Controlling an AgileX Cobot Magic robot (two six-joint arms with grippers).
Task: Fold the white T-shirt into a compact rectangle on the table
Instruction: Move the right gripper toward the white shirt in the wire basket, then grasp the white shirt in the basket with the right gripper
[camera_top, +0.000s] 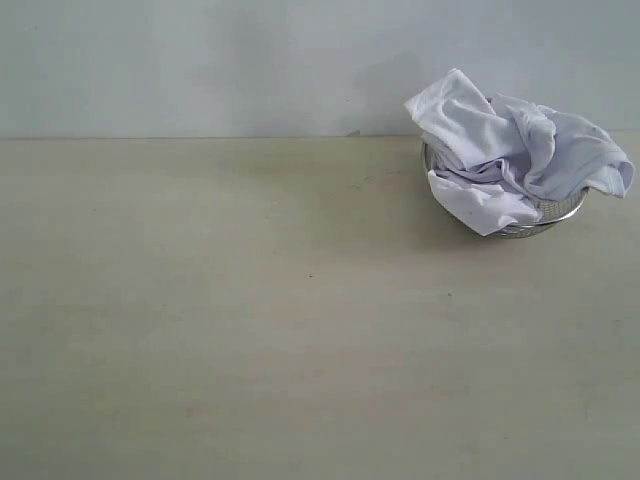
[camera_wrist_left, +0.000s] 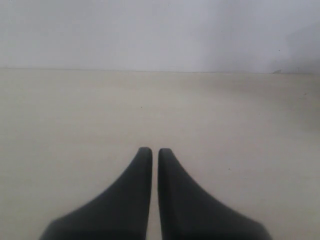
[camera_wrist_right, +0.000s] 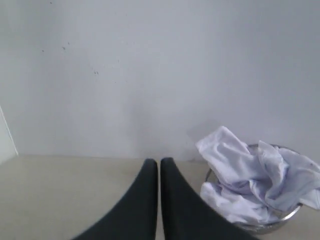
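White cotton in a crumpled heap is where the job stands: the white T-shirt (camera_top: 515, 150) sits bunched in a round metal basket (camera_top: 562, 212) toward the far right of the bench (camera_top: 250, 330) in the exterior view. Its folds spill over the rim and one flap stands up above it. No lettering, collar or sleeve can be picked out in the tangle. Nothing of the shirt lies on the bench itself, so by my reading folding has not begun and the step in hand is fetching the garment out. Neither arm shows in the exterior view. The left fingers (camera_wrist_left: 142, 170) are pressed together with only a hairline slit between the tips, gripping nothing, and they hang over bare bench well apart from the basket. The right fingers (camera_wrist_right: 147, 185) are likewise closed and empty, with the basket and shirt near them and off to one side in the right wrist view. The next move probably falls to the right arm: part its fingers, reach to the raised flap and pinch cloth only, clear of the wire rim. It would then lift the shirt free and carry it to the open middle of the bench for spreading flat. A likely snag is the basket dragging or tipping if cloth catches on it.
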